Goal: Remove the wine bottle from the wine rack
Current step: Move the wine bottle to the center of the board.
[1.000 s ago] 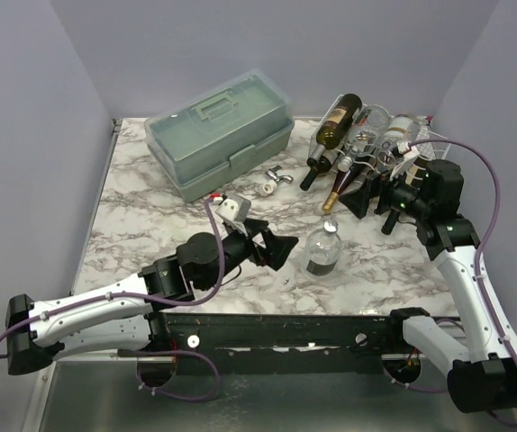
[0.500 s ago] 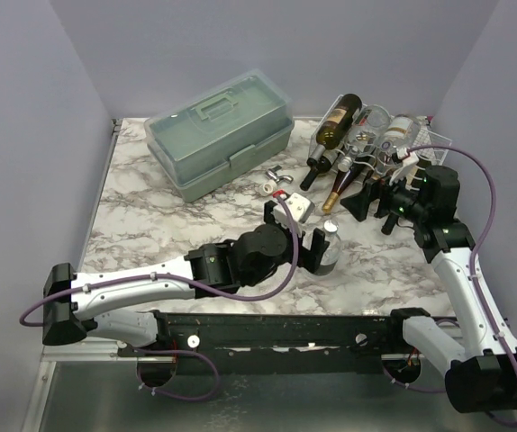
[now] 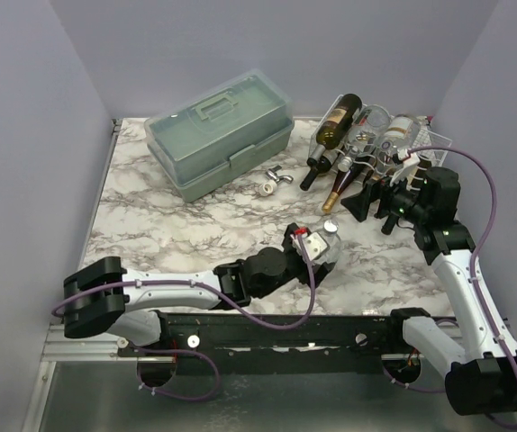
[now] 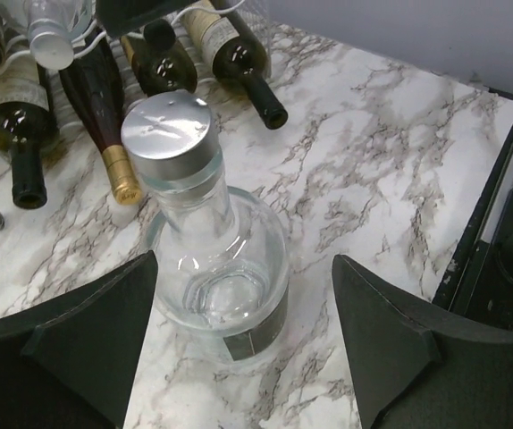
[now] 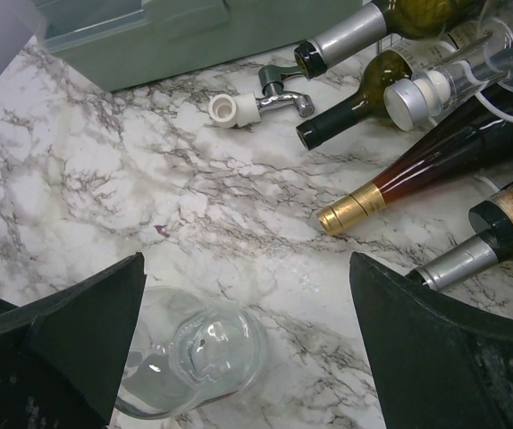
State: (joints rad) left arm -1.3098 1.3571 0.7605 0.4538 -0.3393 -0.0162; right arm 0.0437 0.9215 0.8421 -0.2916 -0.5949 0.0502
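The white wire wine rack (image 3: 433, 141) stands at the back right with several wine bottles lying in it, necks towards me. One is a dark bottle with a gold foil top (image 3: 339, 193) (image 4: 105, 121) (image 5: 435, 168). A clear glass bottle with a silver cap (image 3: 329, 238) (image 4: 214, 268) (image 5: 198, 357) stands upright on the marble table, off the rack. My left gripper (image 3: 318, 257) (image 4: 239, 357) is open around its body: the left finger is next to the glass, the right finger stands apart. My right gripper (image 3: 374, 212) (image 5: 248, 349) hangs open and empty in front of the rack.
A pale green toolbox (image 3: 220, 135) sits at the back left. A small metal tap fitting (image 3: 275, 180) (image 5: 256, 103) lies between it and the rack. The bottle necks stick out over the table near my right gripper.
My left arm has swung right and forward, bringing its fingers around the clear bottle, and the jaws have narrowed. The right arm has barely moved.
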